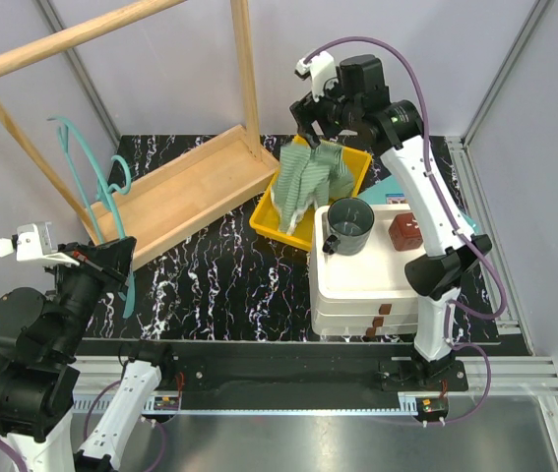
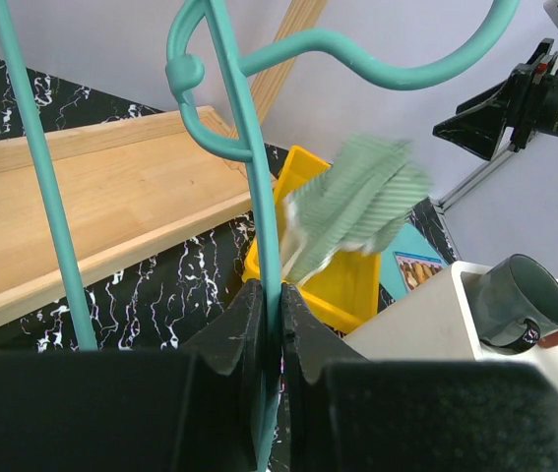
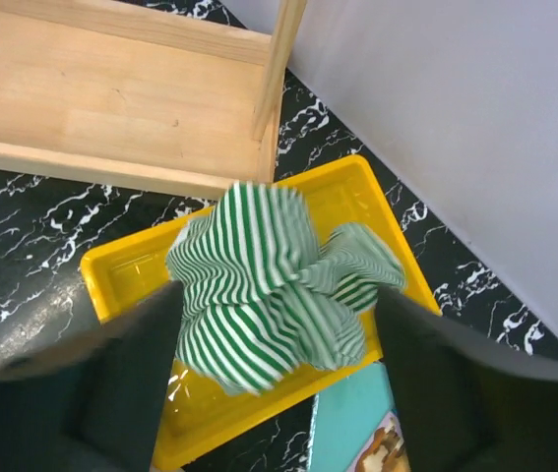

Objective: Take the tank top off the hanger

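Note:
The teal-green hanger (image 1: 92,177) is bare and stands upright at the left, and my left gripper (image 1: 111,258) is shut on its shoulder arm. In the left wrist view the jaws pinch the thin teal bar (image 2: 249,147) at my left gripper (image 2: 280,305). The green and white striped tank top (image 1: 308,177) is bunched up over the yellow bin (image 1: 264,221), free of the hanger. My right gripper (image 1: 318,128) is right above it, wide open. In the right wrist view the tank top (image 3: 259,285) lies between and below the spread fingers of my right gripper (image 3: 277,295). It looks blurred in the left wrist view (image 2: 352,202).
A light wooden rack with a flat base (image 1: 180,187) stands at the back left. A white drawer unit (image 1: 367,285) at the right carries a dark mug (image 1: 349,224) and a red-brown block (image 1: 404,228). A teal book (image 3: 357,433) lies beside the bin.

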